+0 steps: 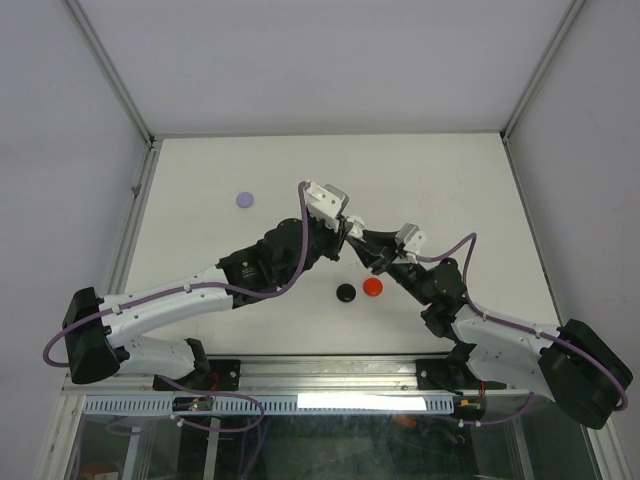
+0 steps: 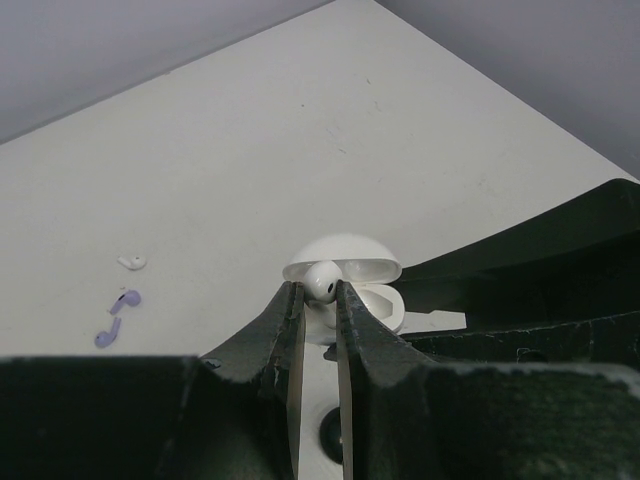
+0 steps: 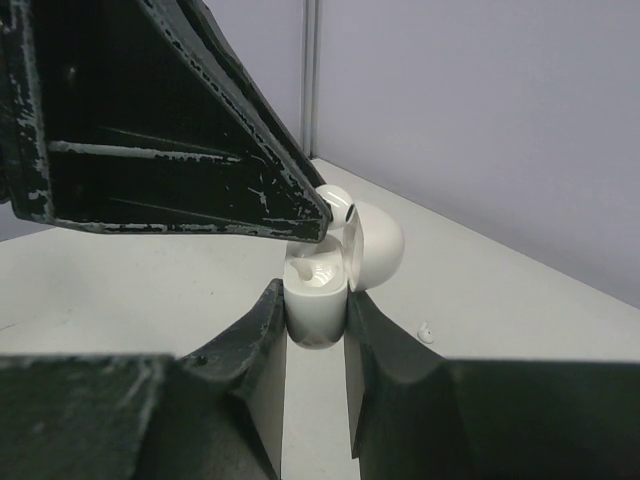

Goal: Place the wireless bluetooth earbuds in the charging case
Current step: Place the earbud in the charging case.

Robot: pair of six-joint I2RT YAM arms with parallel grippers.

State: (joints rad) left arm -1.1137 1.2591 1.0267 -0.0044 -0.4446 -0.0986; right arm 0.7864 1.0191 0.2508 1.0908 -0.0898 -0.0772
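White on white: the left gripper [image 2: 320, 297] is pinched on a white bud [image 2: 322, 279], poised just above the mouth of the open case [image 3: 316, 320]. The right gripper [image 3: 314, 296] is clamped on the base of that case, whose lid [image 3: 377, 245] is tipped back behind it. To seat the bud well, I would line it up over its well, tilt the stem to match, lower it straight, and release only once it sits flush, with the right grip steadying the case. A loose bud [image 2: 131, 262] and two lavender buds [image 2: 125, 300] lie well left of the case.
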